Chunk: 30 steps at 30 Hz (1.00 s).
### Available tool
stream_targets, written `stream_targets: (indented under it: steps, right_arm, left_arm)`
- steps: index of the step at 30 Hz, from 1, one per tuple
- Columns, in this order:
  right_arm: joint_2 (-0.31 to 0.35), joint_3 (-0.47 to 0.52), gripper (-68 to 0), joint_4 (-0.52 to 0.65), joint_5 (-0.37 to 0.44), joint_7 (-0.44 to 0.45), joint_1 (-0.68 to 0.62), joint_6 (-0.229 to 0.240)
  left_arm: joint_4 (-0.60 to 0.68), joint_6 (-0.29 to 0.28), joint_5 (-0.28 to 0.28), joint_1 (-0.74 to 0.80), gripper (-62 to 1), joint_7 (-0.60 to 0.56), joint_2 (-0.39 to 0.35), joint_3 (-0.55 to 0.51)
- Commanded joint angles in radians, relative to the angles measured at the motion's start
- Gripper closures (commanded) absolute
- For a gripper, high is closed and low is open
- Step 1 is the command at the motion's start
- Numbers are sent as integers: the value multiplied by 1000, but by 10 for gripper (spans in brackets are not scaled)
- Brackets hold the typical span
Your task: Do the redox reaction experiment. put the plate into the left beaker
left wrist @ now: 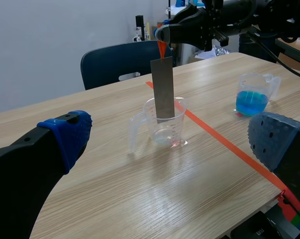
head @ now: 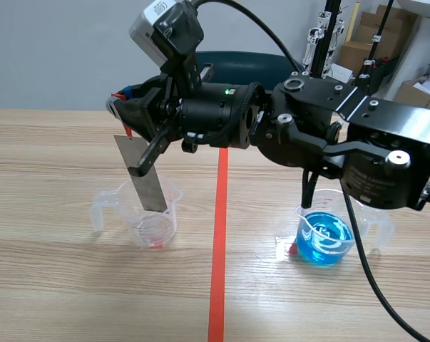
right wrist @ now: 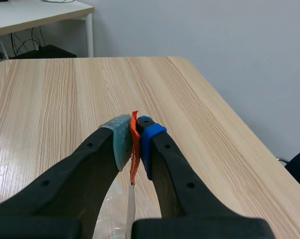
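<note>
A grey metal plate [head: 145, 174] hangs tilted, its lower end inside the clear left beaker [head: 154, 221] and above the beaker's floor. My right gripper [head: 123, 114] reaches across the table from the right and is shut on the orange tab [right wrist: 134, 144] at the plate's top. In the left wrist view the plate [left wrist: 163, 89] stands in the beaker [left wrist: 164, 127] under the right gripper [left wrist: 162, 35]. The right wrist view shows the right gripper [right wrist: 135, 134] pinching the tab, with the plate [right wrist: 130, 209] edge-on below. My left gripper [left wrist: 172, 144] is open, well short of the beaker.
A second beaker [head: 327, 239] with blue liquid stands right of the orange-red tape line, under the right arm. A dark blue chair [left wrist: 120, 62] sits beyond the table's far edge. Cardboard boxes [head: 375, 35] stand at the back right.
</note>
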Motion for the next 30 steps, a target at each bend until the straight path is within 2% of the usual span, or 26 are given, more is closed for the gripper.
stream_targets:
  steps: [1, 15, 26, 30]
  right_arm:
    - [-15, 8, -4, 0, -19, 40, 6, -2]
    - [-51, 0, -4, -90, -165, 181, -43, 5]
    - [-66, 0, -13, -136, -182, 199, -62, 2]
    - [-66, 0, -69, -136, -182, 203, -62, -40]
  left_arm:
    - [12, -1, -6, 2, -623, -21, 8, -8]
    - [12, -1, -6, 2, -623, -21, 8, -8]
    - [12, -1, -6, 2, -623, -21, 8, -8]
    - [12, -1, -6, 2, -623, -21, 8, -8]
